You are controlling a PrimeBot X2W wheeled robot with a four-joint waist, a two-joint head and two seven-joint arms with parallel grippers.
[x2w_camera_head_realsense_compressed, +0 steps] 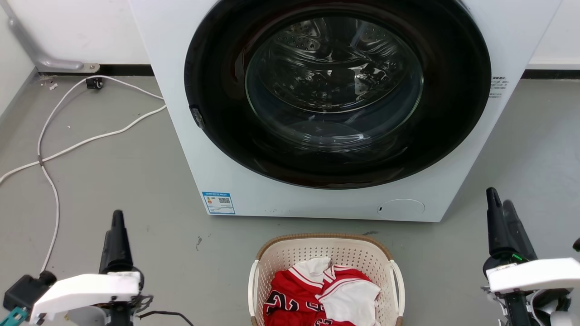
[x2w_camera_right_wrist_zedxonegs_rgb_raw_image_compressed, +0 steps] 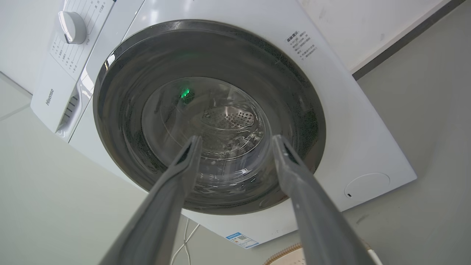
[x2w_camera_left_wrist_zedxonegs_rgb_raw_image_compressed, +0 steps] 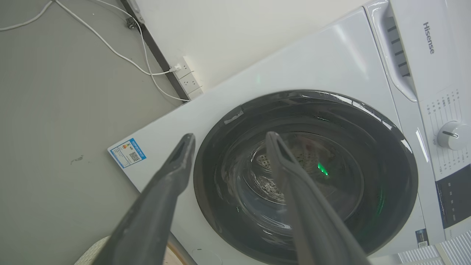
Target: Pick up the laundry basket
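The laundry basket (x2w_camera_head_realsense_compressed: 290,256), cream perforated plastic with a brown woven-look rim and white side handles, stands on the grey floor at the bottom centre of the head view. Red and white clothes (x2w_camera_head_realsense_compressed: 299,294) lie inside it. My left gripper (x2w_camera_head_realsense_compressed: 118,217) hovers to the basket's left, well apart from it, and my right gripper (x2w_camera_head_realsense_compressed: 500,198) hovers to its right, also apart. In the wrist views the left gripper (x2w_camera_left_wrist_zedxonegs_rgb_raw_image_compressed: 230,137) and the right gripper (x2w_camera_right_wrist_zedxonegs_rgb_raw_image_compressed: 236,139) are both open and empty. An edge of the basket rim (x2w_camera_left_wrist_zedxonegs_rgb_raw_image_compressed: 92,252) (x2w_camera_right_wrist_zedxonegs_rgb_raw_image_compressed: 290,254) shows at the bottom of each wrist view.
A white front-loading washing machine (x2w_camera_head_realsense_compressed: 190,172) with its dark round door (x2w_camera_head_realsense_compressed: 335,90) shut stands just behind the basket. White cables (x2w_camera_head_realsense_compressed: 54,154) trail over the floor at the left, leading to wall sockets (x2w_camera_left_wrist_zedxonegs_rgb_raw_image_compressed: 187,79). Grey floor lies on both sides of the basket.
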